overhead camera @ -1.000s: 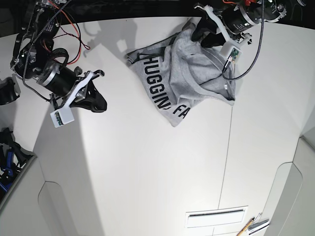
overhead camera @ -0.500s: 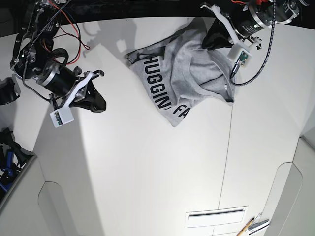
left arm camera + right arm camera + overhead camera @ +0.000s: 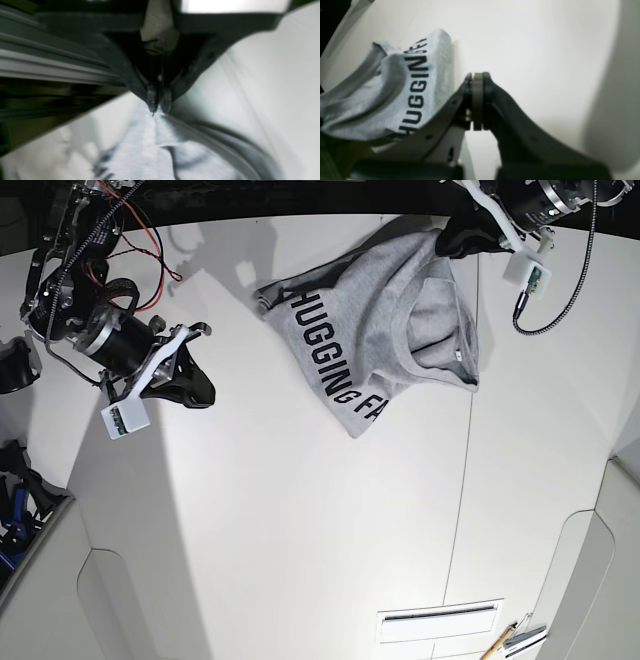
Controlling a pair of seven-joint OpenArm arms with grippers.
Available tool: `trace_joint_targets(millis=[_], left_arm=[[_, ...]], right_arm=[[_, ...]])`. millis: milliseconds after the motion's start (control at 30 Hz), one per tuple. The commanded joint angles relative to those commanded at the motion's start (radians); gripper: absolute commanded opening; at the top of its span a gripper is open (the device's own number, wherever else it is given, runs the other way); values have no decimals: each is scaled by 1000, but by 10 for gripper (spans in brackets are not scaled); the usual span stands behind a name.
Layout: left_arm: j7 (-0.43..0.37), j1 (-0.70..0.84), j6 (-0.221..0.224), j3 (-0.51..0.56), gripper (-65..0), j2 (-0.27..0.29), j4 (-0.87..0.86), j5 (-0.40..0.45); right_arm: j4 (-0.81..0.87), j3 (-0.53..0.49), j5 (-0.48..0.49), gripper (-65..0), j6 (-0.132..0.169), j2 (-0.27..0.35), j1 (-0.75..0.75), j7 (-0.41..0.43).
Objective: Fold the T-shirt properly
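The grey T-shirt (image 3: 365, 330) lies crumpled at the back of the white table (image 3: 300, 510), with black lettering facing up and the neck opening (image 3: 432, 330) to its right. My left gripper (image 3: 447, 242) is at the shirt's far right corner, shut on a pinch of grey fabric. In the left wrist view, the left gripper (image 3: 159, 107) has its tips closed on the T-shirt (image 3: 155, 147), which is stretched taut below them. My right gripper (image 3: 203, 393) hovers well left of the shirt, shut and holding nothing. The right wrist view shows the right gripper (image 3: 477, 76) closed, with the lettered T-shirt (image 3: 420, 82) apart on its left.
A seam (image 3: 462, 480) runs down the table's right half. A slotted plate (image 3: 437, 620) and a pencil-like item (image 3: 500, 642) lie near the front right. Red and black cables (image 3: 140, 230) hang by the right arm's body at the back left.
My left gripper has pulled to the right and back with the fabric, drawing the shirt flatter and wider. More of the lettering now shows. The right arm has not moved.
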Motion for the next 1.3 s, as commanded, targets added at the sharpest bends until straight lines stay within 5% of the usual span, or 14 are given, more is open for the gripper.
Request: trace_joint_targets(millis=[200,300,333,500,733,1067,1300], left_arm=[[16,1,0,0,-623,7,0,-8],[21,1,0,0,-354,6,0,-9],[20,1,0,0,-310,6,0,-12],[0,-10,0,-70,-310,7,2,-121],[-135,-180,0,-129,-310,6,-66,6],[-135,-312,0,-118,-265,7,-346,-5],[-237,-327,0,-8,-266,6,-352,242]], right_arm=[[0,0,0,-650,0,0,0,0],[0,0,0,-650,0,0,0,0],[0,0,0,-650,0,0,0,0],[0,0,0,-650,0,0,0,-4],[0,-2,37,-650,0,0,0,4],[0,-14,42,-650,0,0,0,4],[0,-14,41,-650,0,0,0,1]])
